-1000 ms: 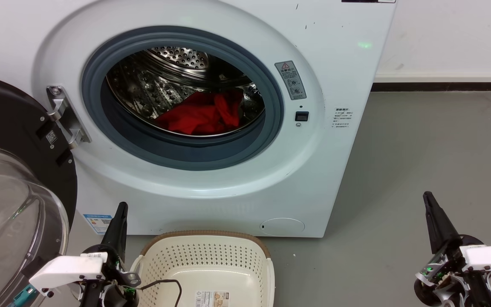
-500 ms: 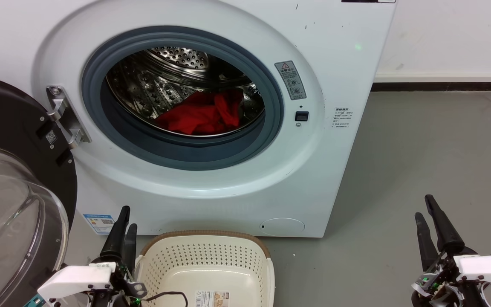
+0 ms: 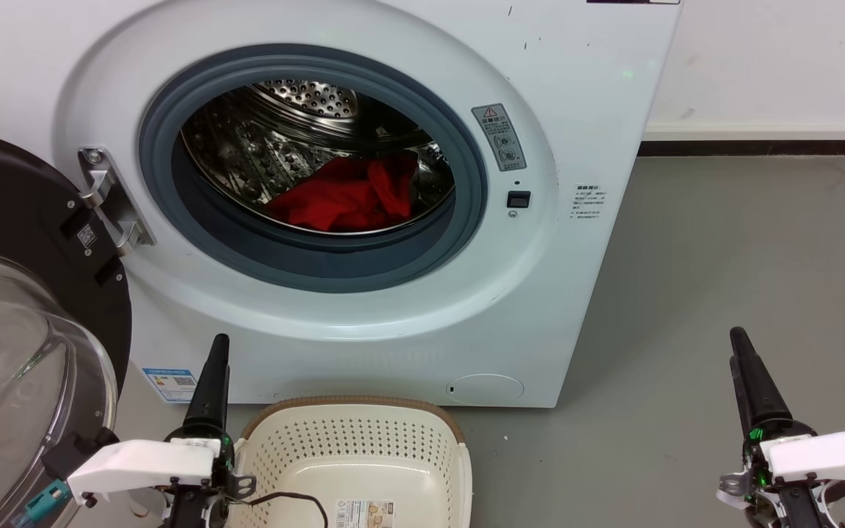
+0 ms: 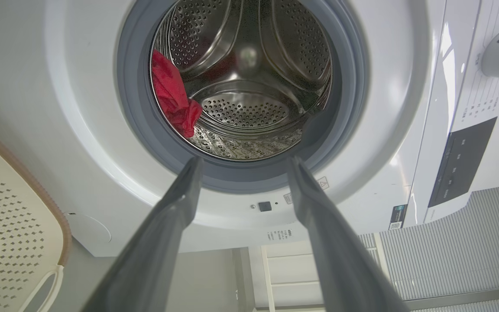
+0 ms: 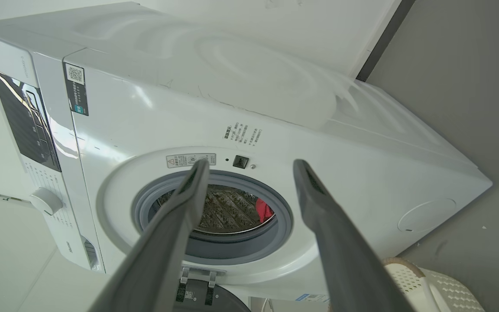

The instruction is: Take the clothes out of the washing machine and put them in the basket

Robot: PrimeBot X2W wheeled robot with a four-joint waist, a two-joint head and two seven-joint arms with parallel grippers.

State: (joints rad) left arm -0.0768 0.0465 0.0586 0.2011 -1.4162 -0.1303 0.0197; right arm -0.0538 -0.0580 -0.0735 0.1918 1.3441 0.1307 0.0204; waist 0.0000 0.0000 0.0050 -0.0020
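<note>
Bright red soft clothes (image 3: 345, 194) lie in the big white washing machine (image 3: 408, 323).
They sit low in its shiny steel drum. The cream plastic basket (image 3: 353, 402) with little holes stands just in front. The left gripper (image 3: 218, 345) and right gripper (image 3: 736, 337) are both spread wide, holding nothing.

Head cam is up high, looking forward and down at the washer (image 3: 584, 110) front from pretty close: porthole (image 3: 166, 147) upper middle of frame, basket (image 3: 364, 440) bottom centre. Left wrist cam looks along its fingers (image 4: 176, 208) right into the drum (image 4: 241, 108), nearer, rolled so the washer's top is frame right. Right wrist cam's farther back, rolled the other way. All three share porthole and basket.
</note>
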